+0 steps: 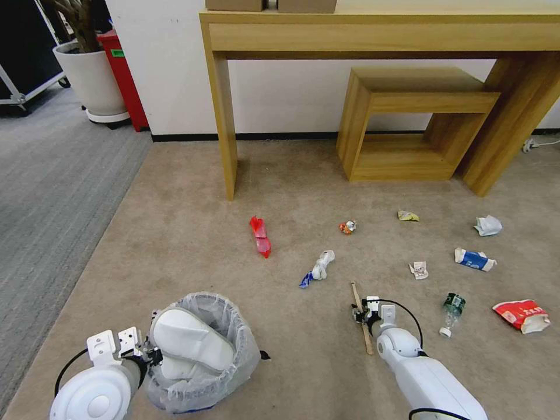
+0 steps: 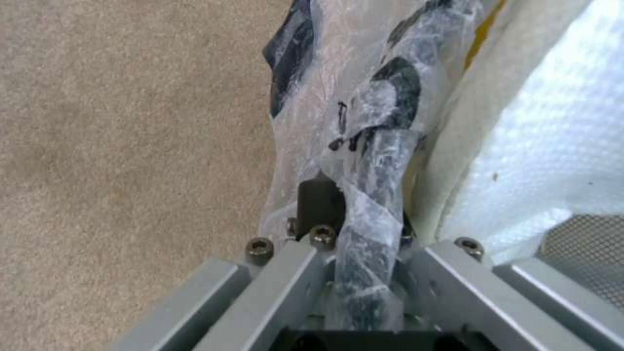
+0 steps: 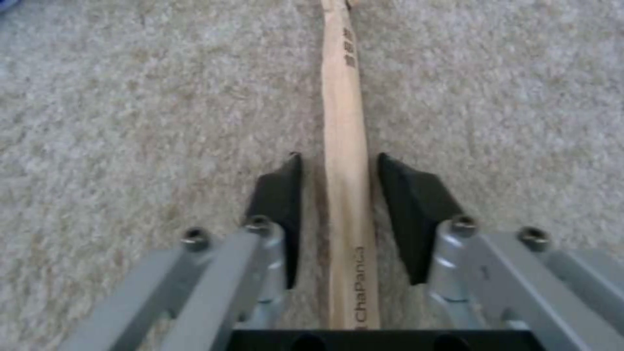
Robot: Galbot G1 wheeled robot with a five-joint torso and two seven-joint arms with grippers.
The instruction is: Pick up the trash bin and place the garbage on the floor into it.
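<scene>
Looking down from your robot's head, you see beige carpet, the floor (image 1: 192, 233), with litter scattered across it. Your right gripper (image 3: 339, 204) is low over a wooden stick (image 3: 344, 161) lying flat on the carpet. From the right wrist, the stick runs lengthwise straight through the gap between the two dark fingers (image 3: 406, 214). One finger stands on each side of it, narrowly parted, with a thin strip of carpet showing between each finger and the wood, so they are not touching it. Printed letters run along the stick's near end.

Your left gripper (image 1: 153, 353) is at the near left of the head view, against the rim of the trash bin (image 1: 233, 356), which is lined with a crinkled clear bag. From the left wrist, its fingers (image 2: 320, 202) are closed on the bagged rim, with the plastic bunched between them. A white slipper (image 1: 189, 341) sits in the bin's mouth, just beside that grip.

Still on the carpet ahead of you are a red wrapper (image 1: 260, 236), a twisted white and blue scrap (image 1: 318, 268), a small orange and white scrap (image 1: 347, 227), a yellow wrapper (image 1: 408, 216), crumpled white paper (image 1: 487, 225), a blue and white carton (image 1: 475, 259), a small paper scrap (image 1: 419, 269), a clear bottle (image 1: 451, 314) and a red bag (image 1: 521, 315) at the far right.
</scene>
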